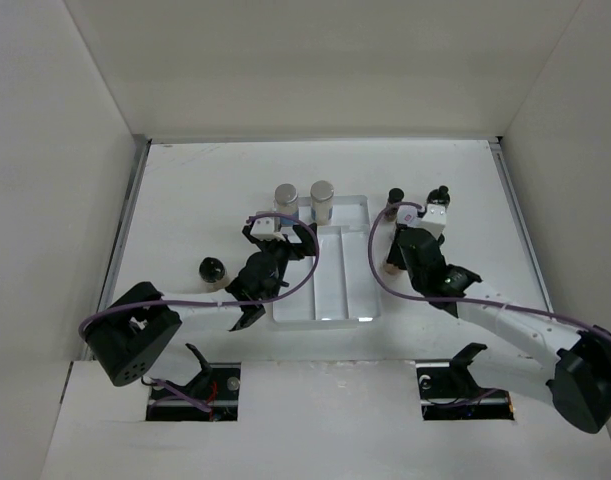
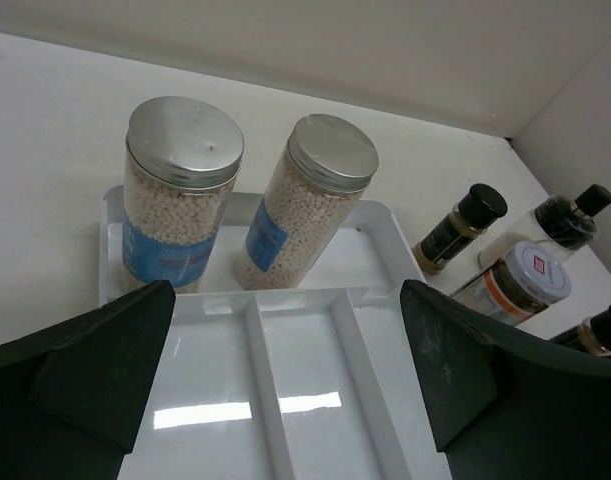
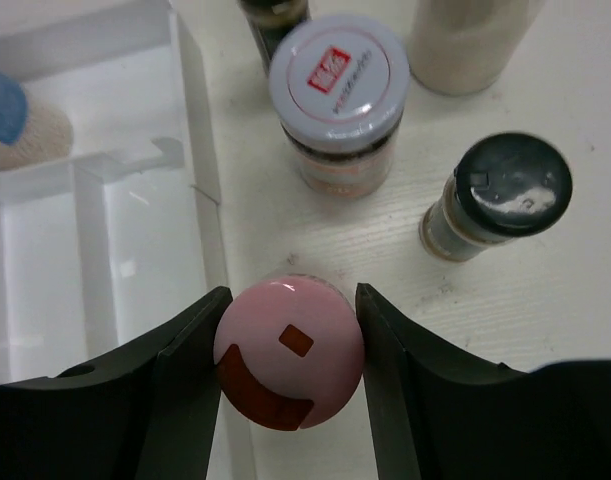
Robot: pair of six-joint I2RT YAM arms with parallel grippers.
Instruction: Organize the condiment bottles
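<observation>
The right end effector [image 3: 291, 305] is gripping a pink-capped bottle [image 3: 290, 355], with one finger pressing each side of the cap. The bottle is off the table [image 3: 545, 330], just beside the outer wall of the white tray [image 3: 190, 150]. Judging by this, the step in hand is picking that bottle up to carry it into the tray.

The next move is calling for a straight lift, high enough for the base to clear the tray wall. A short carry leftward over a free compartment would then follow. The grip is sitting on the rounded cap rather than on the body, so the bottle may be prone to swinging or slipping.

The left end effector [image 2: 285, 300] is hanging wide and holding nothing. It is looking down over the long front compartments of the tray.

Counting outward:
- One pink-capped bottle is being held.
- One white-lidded jar [image 3: 340, 85] with a red label is standing just ahead of it on the table.
- Three dark-capped bottles [image 2: 465, 225] are showing near that jar in the left wrist view.
- Two silver-capped jars [image 2: 185, 190] are standing side by side in the tray's back compartment.
- One lone dark-capped bottle [image 1: 212, 270] is sitting on the table to the left of the left arm, well apart from the rest.

That is making eight, as far as I can tell. There is one tray.
</observation>
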